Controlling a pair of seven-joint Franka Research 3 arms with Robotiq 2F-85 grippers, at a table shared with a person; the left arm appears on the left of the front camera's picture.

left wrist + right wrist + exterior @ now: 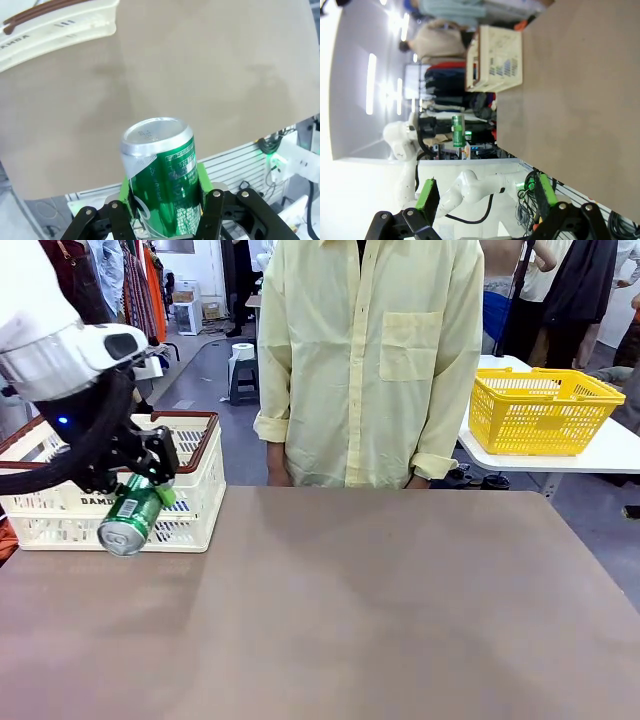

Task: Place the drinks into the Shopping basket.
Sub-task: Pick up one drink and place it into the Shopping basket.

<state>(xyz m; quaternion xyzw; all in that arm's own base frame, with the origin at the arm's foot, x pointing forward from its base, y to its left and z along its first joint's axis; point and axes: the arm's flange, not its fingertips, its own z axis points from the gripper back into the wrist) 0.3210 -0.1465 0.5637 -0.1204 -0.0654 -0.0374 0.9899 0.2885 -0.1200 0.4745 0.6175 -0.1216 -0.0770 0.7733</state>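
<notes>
A green can (131,516) with white lettering hangs tilted, its silver end towards the camera, and my left gripper (150,490) is shut on it. It hovers over the table just in front of the cream-white Shopping basket (203,502) with dark red-brown handles at the far left. In the left wrist view the green can (162,170) sits between the green pads of the left gripper (165,205), with the basket (60,25) ahead. In the right wrist view my right gripper (485,195) stands open and empty, off the table's near edge, with the basket (495,60) and the can (457,131) far off.
A person in a pale yellow shirt (370,350) stands at the far side of the brown table (380,590). A yellow basket (540,410) stands on a separate white table at the back right. The brown tabletop is bare right of the basket.
</notes>
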